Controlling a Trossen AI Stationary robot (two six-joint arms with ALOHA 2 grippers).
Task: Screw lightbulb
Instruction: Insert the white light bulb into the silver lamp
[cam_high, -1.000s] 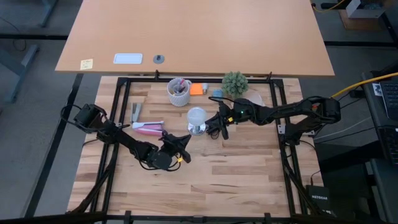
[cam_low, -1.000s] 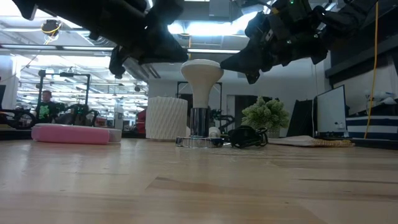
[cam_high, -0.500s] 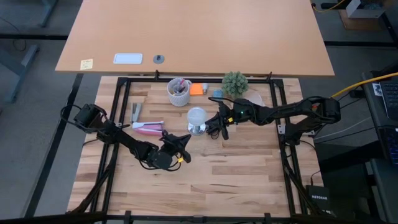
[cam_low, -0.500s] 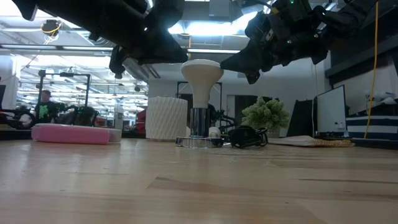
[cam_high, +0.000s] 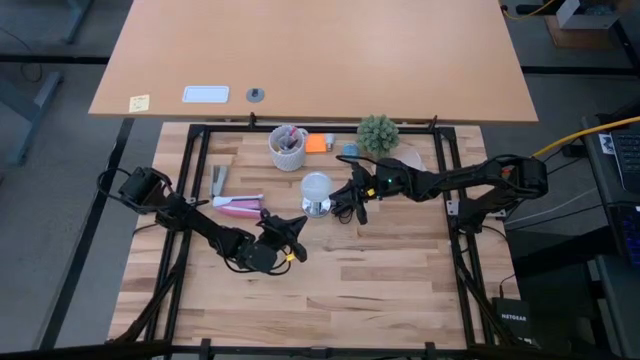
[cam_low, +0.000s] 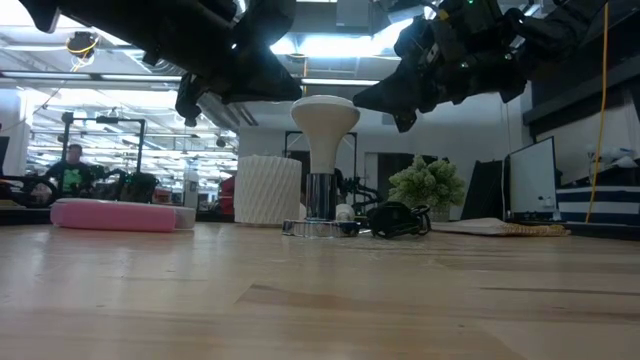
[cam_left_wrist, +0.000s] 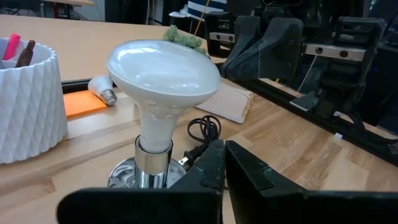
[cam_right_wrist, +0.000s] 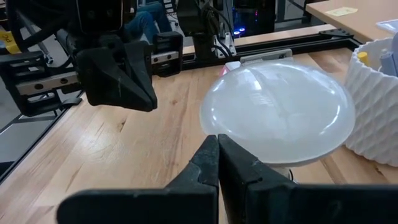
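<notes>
The white frosted lightbulb (cam_high: 316, 186) stands upright, its metal base in the silvery round fitting (cam_left_wrist: 134, 177) on the wooden table; it also shows in the low view (cam_low: 325, 112) and the right wrist view (cam_right_wrist: 280, 115). My right gripper (cam_high: 345, 200) is shut, level with the bulb's head just to its right (cam_low: 380, 98), a small gap between them in the high view. My left gripper (cam_high: 292, 226) is shut and empty, above the table just near-left of the bulb, pointing at it (cam_left_wrist: 222, 163).
A white ribbed cup of pens (cam_high: 288, 148), an orange pad (cam_high: 317, 143) and a small green plant (cam_high: 378, 132) stand behind the bulb. A pink case (cam_high: 238, 207) lies to its left. A second small bulb (cam_left_wrist: 99, 89) and a black cord (cam_left_wrist: 202, 129) lie nearby.
</notes>
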